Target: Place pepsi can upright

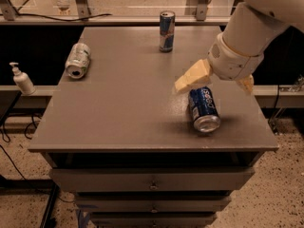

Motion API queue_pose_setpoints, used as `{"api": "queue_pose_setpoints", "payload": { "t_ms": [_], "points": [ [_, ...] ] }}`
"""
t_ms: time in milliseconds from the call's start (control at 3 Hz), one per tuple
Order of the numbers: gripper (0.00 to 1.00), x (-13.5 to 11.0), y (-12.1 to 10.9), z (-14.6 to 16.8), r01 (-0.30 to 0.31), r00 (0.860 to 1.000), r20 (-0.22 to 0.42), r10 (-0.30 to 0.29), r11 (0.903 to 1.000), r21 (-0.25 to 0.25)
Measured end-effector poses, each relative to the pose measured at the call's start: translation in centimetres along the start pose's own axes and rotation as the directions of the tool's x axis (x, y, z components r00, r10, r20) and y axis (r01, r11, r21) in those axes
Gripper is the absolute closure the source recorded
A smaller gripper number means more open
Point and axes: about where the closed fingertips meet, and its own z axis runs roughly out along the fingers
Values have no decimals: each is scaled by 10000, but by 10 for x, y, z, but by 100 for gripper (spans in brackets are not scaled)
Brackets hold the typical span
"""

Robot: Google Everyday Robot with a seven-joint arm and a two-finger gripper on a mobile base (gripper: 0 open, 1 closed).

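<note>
The pepsi can (pixel 204 109) is dark blue with white lettering. It lies on its side near the right front of the grey table (pixel 123 108), with one silver end facing the front edge. My gripper (pixel 213 89) hangs just above the can's far end. It is open and empty. One yellowish finger (pixel 192 77) sits left of the can and the other (pixel 247 84) to its right. The fingers straddle the can's far end without holding it.
A slim blue-and-silver can (pixel 166 31) stands upright at the back middle of the table. A silver-and-green can (pixel 78 60) lies on its side at the back left. A soap pump bottle (pixel 21 80) stands on a ledge left of the table. Drawers (pixel 152 182) are below the tabletop.
</note>
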Motion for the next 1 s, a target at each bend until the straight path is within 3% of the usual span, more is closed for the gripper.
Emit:
{"api": "queue_pose_setpoints", "payload": {
  "t_ms": [333,1000],
  "points": [
    [0,9,13,13,-41,9993,-382,34,9998,-190],
    [0,23,31,43,-685,9941,-905,595,9927,-991]
  ]
}}
